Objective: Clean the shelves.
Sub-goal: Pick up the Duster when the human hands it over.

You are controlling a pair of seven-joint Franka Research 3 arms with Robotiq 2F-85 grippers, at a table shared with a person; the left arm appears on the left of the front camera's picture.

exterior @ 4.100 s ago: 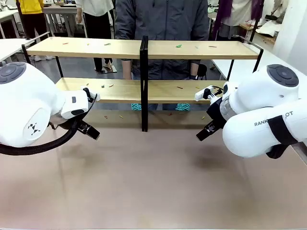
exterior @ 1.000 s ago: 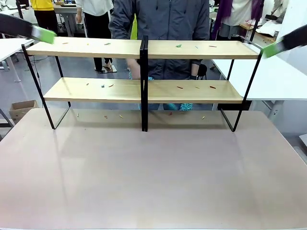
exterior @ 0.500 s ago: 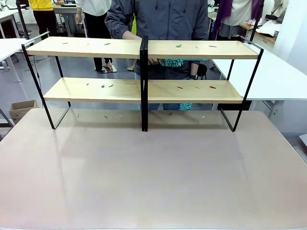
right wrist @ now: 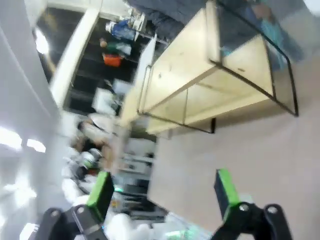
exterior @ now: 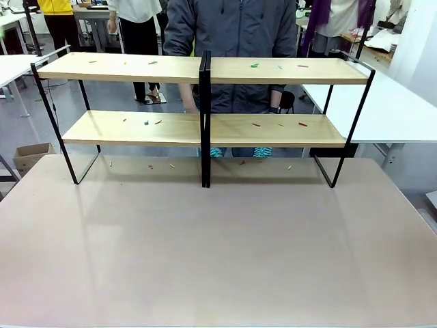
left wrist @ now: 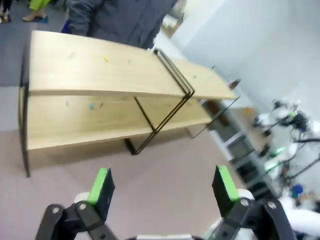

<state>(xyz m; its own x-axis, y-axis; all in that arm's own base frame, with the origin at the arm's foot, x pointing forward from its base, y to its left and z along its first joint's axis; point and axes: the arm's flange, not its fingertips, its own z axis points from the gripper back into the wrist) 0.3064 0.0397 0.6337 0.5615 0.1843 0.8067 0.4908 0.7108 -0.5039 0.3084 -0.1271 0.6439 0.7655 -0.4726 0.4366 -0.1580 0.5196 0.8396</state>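
Note:
The shelves (exterior: 123, 68) stand across the far half of the table: two long light wooden boards in a thin black frame with a central post (exterior: 205, 116). Small coloured scraps lie on both boards, among them a green one (exterior: 255, 65) on top and a red one (exterior: 257, 125) below. A person in a grey jacket (exterior: 232, 27) stands right behind the rack. My left gripper (left wrist: 164, 187) hangs open high above the table, looking down on the shelves (left wrist: 100, 65). My right gripper (right wrist: 162, 192) is open too, with the shelves (right wrist: 190, 65) far ahead of it.
Bare beige tabletop (exterior: 218, 246) stretches in front of the rack, with a few scraps (exterior: 171, 165) lying under it. White side tables (exterior: 389, 102) flank both sides. On the floor at the left sits a cardboard box (exterior: 31, 156). Other people stand farther back.
Both arms have lifted out of the front view; the green fingertips at its top corners a second ago are gone. The person's hand, briefly behind the central post with something teal, has dropped.

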